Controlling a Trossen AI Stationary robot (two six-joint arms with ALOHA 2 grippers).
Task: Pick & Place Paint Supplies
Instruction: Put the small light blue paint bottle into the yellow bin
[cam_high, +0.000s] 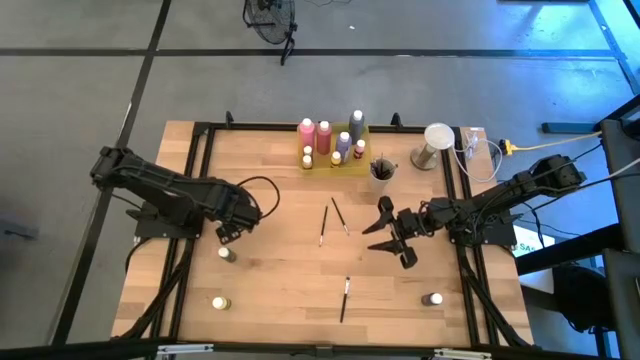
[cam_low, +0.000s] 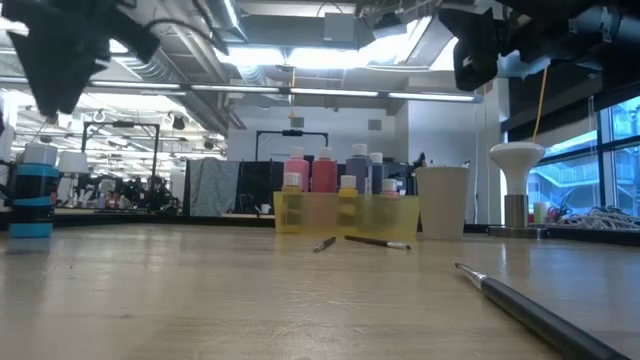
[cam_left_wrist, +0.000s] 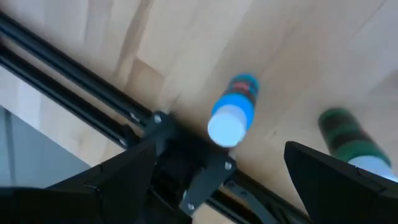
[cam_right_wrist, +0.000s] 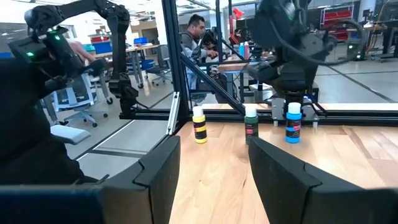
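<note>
The table (cam_high: 280, 290) carries a yellow tray (cam_high: 335, 160) at its far edge, packed with pink, purple and grey bottles (cam_high: 322, 137), and a cup (cam_high: 381, 170) just beside it. The left gripper (cam_high: 228, 232) hangs with jaws wide above a blue bottle (cam_left_wrist: 233, 111), white-capped and upright near the left rail, a green bottle (cam_left_wrist: 351, 138) close by; the right gripper (cam_high: 392, 243) hovers half open, holding nothing, beside two thin dark brushes (cam_high: 333, 220) lying loose mid-table. A third brush (cam_high: 345, 297) lies nearer the front edge.
</note>
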